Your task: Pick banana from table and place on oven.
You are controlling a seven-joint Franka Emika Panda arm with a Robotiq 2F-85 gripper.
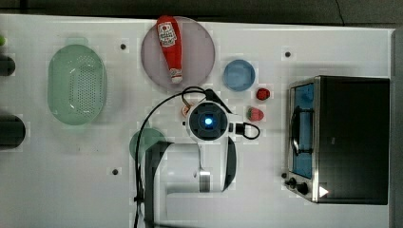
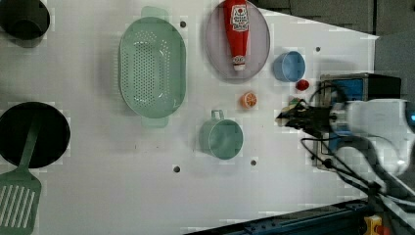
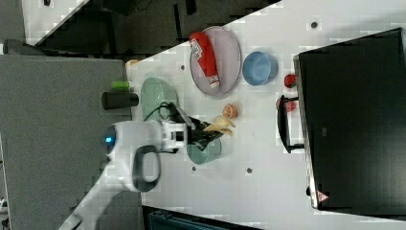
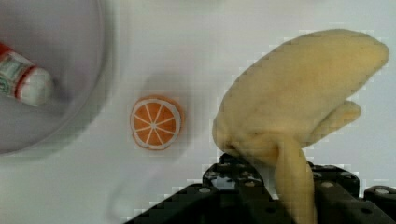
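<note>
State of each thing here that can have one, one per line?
gripper: shut on banana
banana: held, off the table
oven: door closed, top bare
ketchup bottle: lying on the plate
colander: upright, empty
green cup: upright
blue bowl: upright, empty

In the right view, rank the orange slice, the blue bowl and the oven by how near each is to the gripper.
The gripper is shut on the banana.
1. Orange slice: just beyond the banana, toward the right view's upper right.
2. Blue bowl: farther up and right, beside the plate.
3. Oven: farthest, along the right view's right side.
</note>
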